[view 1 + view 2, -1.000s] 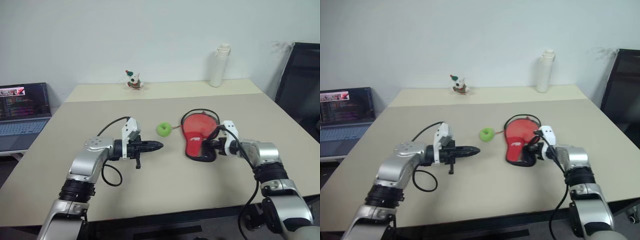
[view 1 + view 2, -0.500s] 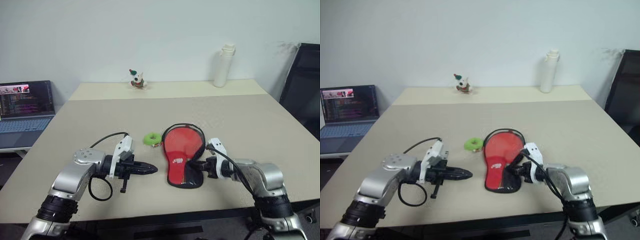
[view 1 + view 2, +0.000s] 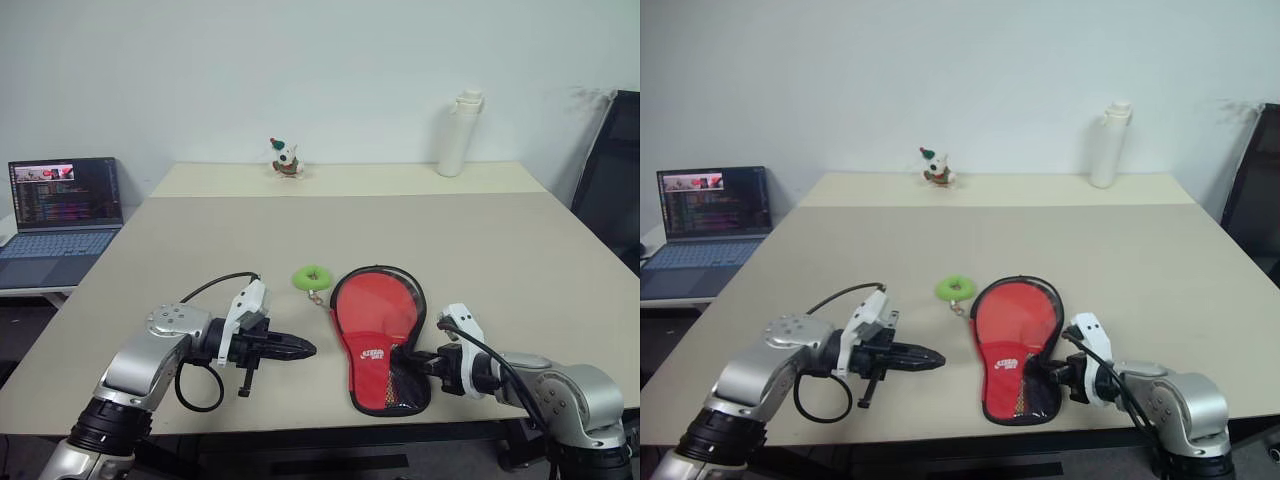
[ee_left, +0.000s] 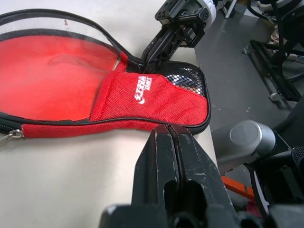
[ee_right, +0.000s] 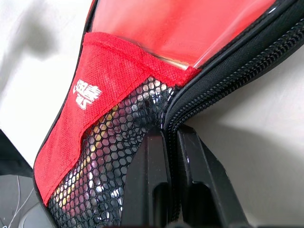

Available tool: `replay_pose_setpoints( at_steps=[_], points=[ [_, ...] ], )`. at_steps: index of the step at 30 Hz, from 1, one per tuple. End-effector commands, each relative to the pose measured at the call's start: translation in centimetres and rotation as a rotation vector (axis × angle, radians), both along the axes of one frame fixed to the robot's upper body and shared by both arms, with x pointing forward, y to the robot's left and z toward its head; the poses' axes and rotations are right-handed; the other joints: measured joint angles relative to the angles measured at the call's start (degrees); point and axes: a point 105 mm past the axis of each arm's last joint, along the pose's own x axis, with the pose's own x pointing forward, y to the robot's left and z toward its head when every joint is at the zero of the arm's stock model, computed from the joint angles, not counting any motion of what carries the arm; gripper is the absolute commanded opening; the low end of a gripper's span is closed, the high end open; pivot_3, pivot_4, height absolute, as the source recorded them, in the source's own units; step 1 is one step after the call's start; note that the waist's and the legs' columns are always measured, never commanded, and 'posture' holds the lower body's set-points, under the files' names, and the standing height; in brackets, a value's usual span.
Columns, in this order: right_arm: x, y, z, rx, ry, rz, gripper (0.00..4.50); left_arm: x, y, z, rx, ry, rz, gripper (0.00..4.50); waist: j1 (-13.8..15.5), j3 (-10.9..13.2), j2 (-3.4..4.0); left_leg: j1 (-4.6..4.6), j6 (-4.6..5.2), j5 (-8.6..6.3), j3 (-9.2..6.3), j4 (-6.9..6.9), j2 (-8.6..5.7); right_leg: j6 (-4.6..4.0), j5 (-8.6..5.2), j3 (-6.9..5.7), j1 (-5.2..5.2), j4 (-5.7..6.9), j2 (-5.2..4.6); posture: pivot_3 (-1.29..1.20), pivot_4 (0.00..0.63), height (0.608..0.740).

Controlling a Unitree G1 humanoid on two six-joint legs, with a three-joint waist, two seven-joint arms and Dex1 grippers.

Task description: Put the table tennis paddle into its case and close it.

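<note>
The red case point(image 3: 370, 375), edged in black, lies flat near the table's front edge, its mesh pocket point(image 5: 102, 142) facing me. The table tennis paddle point(image 3: 378, 305) sits inside it. Its red face shows through the clear window, and its handle is under the pocket. The zip round the head looks parted. My right gripper point(image 3: 415, 362) is shut on the case's black zip edge beside the pocket. My left gripper point(image 3: 303, 348) is shut and empty; it points at the case from a short way to its left. A green ring tag point(image 3: 311, 276) lies by the case's head.
A laptop point(image 3: 62, 205) stands on a side desk at the left. A white bottle point(image 3: 456, 132) and a small toy figure point(image 3: 287, 158) stand at the table's far edge. A black chair point(image 3: 610, 180) is at the right. The tan table point(image 3: 200, 250) stretches beyond.
My right gripper has dragged the case back toward the table's front edge, and the green tag trailed along. My left gripper also drew back a little. The camera shifted too.
</note>
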Motion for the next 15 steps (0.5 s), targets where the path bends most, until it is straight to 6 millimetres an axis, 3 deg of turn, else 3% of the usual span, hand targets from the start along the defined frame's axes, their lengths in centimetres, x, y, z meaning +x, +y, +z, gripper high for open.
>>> replay_pose_setpoints(
  at_steps=[1,15],
  points=[
    [-1.1,0.0,-0.4,-0.013,0.036,0.022,0.03,-0.2,-0.1,0.7,-0.008,-0.025,-0.033,0.00,0.0,0.0,0.00,0.00,0.00,0.00,0.00,0.00,0.00,0.00,0.00,0.00,0.00,0.00,0.00,0.00,0.150,0.740],
    [-0.3,-1.1,-0.2,-0.030,0.031,-0.035,0.03,0.1,-0.1,0.2,-0.014,-0.030,-0.012,0.00,0.1,0.0,-0.02,0.01,0.00,0.00,-0.04,0.02,-0.03,0.00,0.00,-0.01,0.05,-0.03,-0.03,0.00,0.150,0.740]
  ],
)
